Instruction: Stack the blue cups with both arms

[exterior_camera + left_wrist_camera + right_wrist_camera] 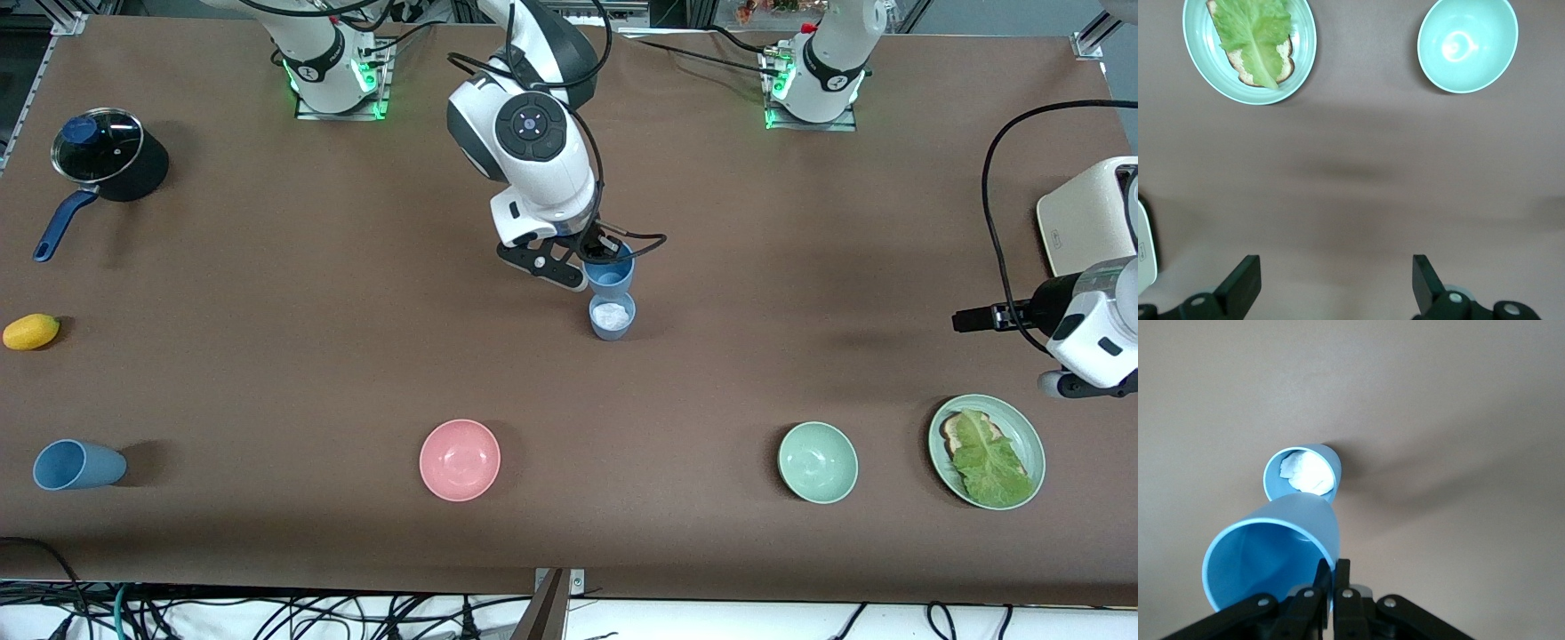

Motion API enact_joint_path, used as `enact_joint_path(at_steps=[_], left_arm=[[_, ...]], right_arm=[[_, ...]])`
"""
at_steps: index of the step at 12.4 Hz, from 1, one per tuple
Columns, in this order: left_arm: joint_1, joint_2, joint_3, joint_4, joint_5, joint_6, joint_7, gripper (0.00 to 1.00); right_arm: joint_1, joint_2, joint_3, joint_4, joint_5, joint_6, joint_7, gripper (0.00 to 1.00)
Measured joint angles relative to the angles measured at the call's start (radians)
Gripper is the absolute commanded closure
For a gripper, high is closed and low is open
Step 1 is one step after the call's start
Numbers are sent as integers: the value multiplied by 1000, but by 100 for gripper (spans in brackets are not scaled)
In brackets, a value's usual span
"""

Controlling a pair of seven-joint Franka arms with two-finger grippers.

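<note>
Pink bowl (pixel 460 460) and pale green bowl (pixel 818 461): both are sitting upright in the row nearest the front camera, well apart, with a green plate (pixel 987 438) carrying bread and a lettuce leaf toward the left arm's end.

Fallen blue cup (pixel 78 465): it is lying on its side in that same row, at the right arm's end.

Held blue cup (pixel 610 270): the right gripper (pixel 594 256) is pinching its rim, fingers (pixel 1331 583) clenched on the wall (one inside, one outside), and is holding it tilted in the air over the middle of the table.

Standing blue cup (pixel 613 316): it is resting upright at mid-table, just beside the held cup's base in the front view, with something white inside. The right wrist view is showing the white matter as a crumpled lump, and the two cups overlapping; whether they are touching cannot be told.

Left gripper (pixel 1337 283): it is waiting over bare table near the plate, fingers spread wide on nothing (its wrist view and the front view are showing this).

Open room: bare brown table (pixel 267 356) is surrounding the standing cup on all sides. A lidded black pot (pixel 111 158) and a yellow fruit (pixel 31 332) are lying at the right arm's end, well clear.
</note>
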Motion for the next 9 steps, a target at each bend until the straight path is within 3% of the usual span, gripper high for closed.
enact_joint_path(at_steps=[3, 6, 9], left_arm=[[4, -37, 9, -13, 0, 21, 10, 0], [-94, -175, 134, -175, -60, 188, 11, 0], [-160, -305, 208, -253, -93, 183, 17, 0]], right_arm=[[1, 5, -2, 0, -2, 8, 0, 100], [0, 28, -11, 0, -4, 71, 0, 100], [-2, 53, -18, 1, -18, 105, -1, 100]])
